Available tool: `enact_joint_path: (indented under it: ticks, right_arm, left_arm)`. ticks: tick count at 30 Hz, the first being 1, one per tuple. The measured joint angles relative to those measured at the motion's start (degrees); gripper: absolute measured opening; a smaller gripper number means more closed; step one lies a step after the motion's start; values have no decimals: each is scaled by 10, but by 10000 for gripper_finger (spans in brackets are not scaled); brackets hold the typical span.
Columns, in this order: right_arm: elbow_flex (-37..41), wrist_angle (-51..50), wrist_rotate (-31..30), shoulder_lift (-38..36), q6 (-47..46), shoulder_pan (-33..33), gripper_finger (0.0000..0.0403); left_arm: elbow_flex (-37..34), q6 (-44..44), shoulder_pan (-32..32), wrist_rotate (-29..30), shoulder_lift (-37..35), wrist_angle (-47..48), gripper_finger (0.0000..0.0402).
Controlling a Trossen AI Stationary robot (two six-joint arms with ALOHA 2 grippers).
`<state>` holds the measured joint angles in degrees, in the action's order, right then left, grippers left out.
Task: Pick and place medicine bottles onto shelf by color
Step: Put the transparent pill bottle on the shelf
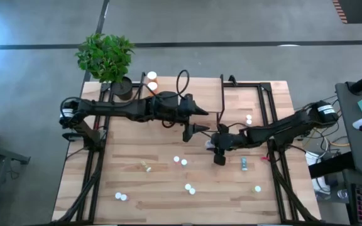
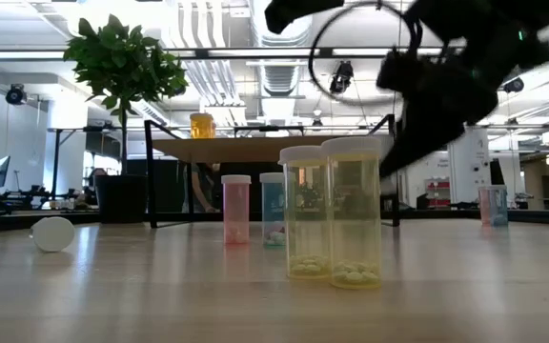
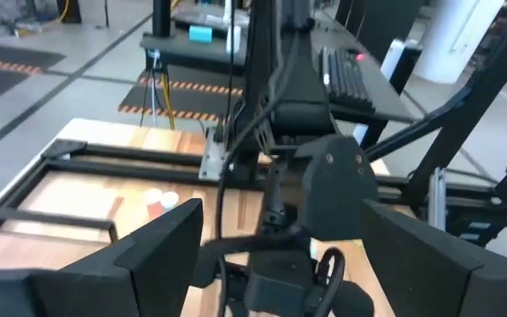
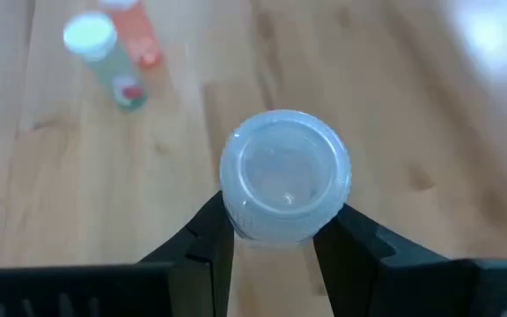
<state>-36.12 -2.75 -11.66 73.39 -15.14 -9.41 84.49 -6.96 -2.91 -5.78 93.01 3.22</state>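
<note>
My right gripper [image 4: 275, 231] is shut on a white-capped medicine bottle [image 4: 284, 172] near the table's middle [image 1: 217, 148]; the cap hides the bottle's body colour. My left gripper [image 1: 202, 120] hovers open just beyond it, above the shelf's near edge, touching nothing; its wide-spread fingers frame the right arm [image 3: 282, 211]. The shelf [image 1: 200, 91], a wood board on a black frame, spans the table's far part [image 2: 255, 148]. Orange bottles [image 1: 152, 81] stand on its left end and a small pair [image 1: 249, 118] on the table beyond its right end. My right gripper pinches the bottle just under its white cap [image 4: 236, 224], one finger [image 4: 205, 242] on either side. The fingers come from above, pointing down along the bottle, whose cap faces the wrist camera. The cap hides its lower end, so lifted or standing cannot be told.
Loose bottles dot the table's near half: two yellow [image 2: 303, 214] [image 2: 355, 214], one pink [image 2: 236, 210], one blue-green [image 2: 273, 210], a toppled one [image 2: 53, 233], a blue-green one lying [image 1: 244, 163], others near the front edge [image 1: 121, 196]. A potted plant [image 1: 105, 56] stands at the far left corner.
</note>
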Motion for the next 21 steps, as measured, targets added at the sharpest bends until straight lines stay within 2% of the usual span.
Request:
enact_joint_path:
  ticks: [4, 7, 11, 16, 21]
  right_arm:
    - [-70, -134, -2, -46, 42, 8, 122]
    - [-116, -198, -3, -69, 73, 14, 123]
    - [-157, -217, -3, -84, 107, 27, 125]
    - [-218, -244, -4, -79, 148, 32, 125]
    - [-251, -270, -9, -52, 186, 32, 126]
  left_arm:
    - [0, 1, 0, 4, -2, -32, 286]
    - [-2, 17, 0, 45, 2, -70, 286]
    - [-2, 19, 0, 64, 11, -128, 286]
    - [-2, 19, 0, 61, 22, -130, 286]
    - [-5, 34, 0, 18, 41, -125, 286]
